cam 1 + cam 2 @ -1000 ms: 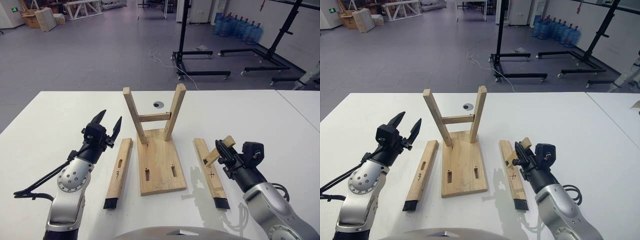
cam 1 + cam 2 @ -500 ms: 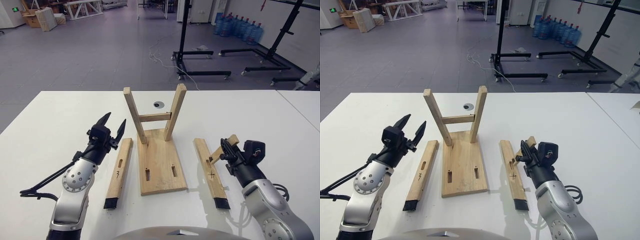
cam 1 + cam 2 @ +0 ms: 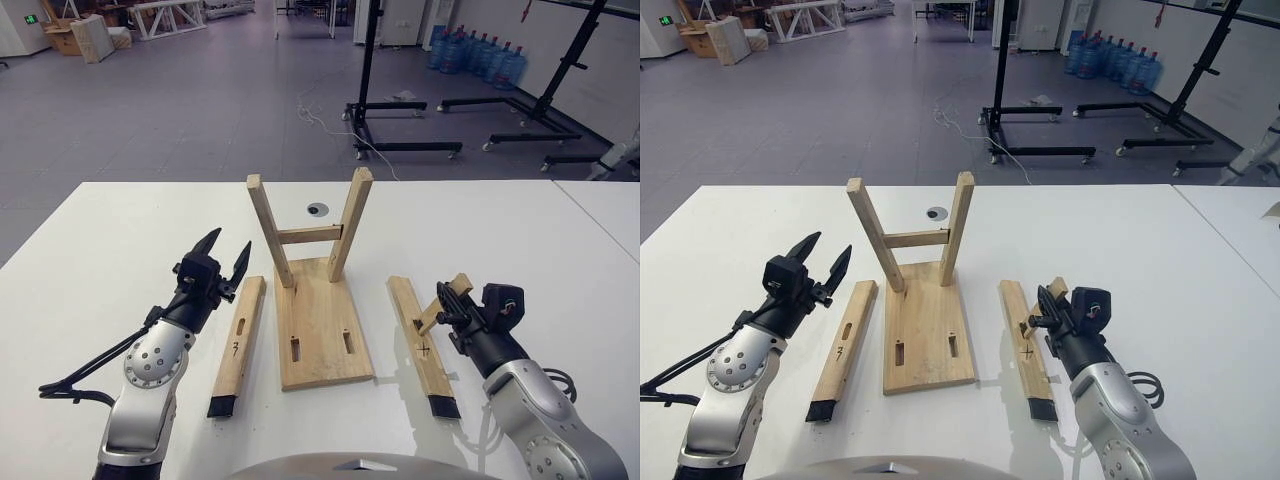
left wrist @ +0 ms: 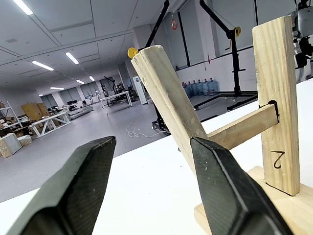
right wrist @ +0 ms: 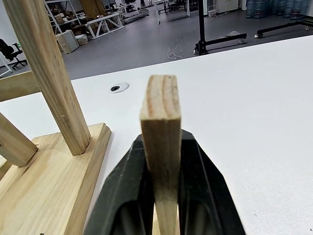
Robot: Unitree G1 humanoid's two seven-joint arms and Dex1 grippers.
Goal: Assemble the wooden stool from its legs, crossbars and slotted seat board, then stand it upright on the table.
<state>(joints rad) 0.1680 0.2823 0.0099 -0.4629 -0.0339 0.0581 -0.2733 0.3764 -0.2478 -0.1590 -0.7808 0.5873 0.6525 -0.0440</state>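
Note:
The slotted seat board [image 3: 322,330] lies flat mid-table. Two legs [image 3: 350,220] stand in its far end, joined by a crossbar [image 3: 310,235]. One loose leg [image 3: 238,343] lies left of the board and another [image 3: 420,340] lies right of it. My left gripper [image 3: 222,260] hovers open just left of the left loose leg's far end; in the left wrist view the standing legs [image 4: 168,98] are at the right, beyond its right finger. My right gripper [image 3: 447,306] is shut on a short crossbar [image 5: 161,127], held tilted over the right loose leg.
A small round grommet [image 3: 317,209] sits in the white table [image 3: 120,240] behind the standing legs. Bare tabletop lies at the far left and far right. Black metal stands [image 3: 400,110] are on the floor beyond the table.
My left gripper has come down and slightly right, toward the left loose leg's far end. My right gripper shifted slightly with the short crossbar still in it.

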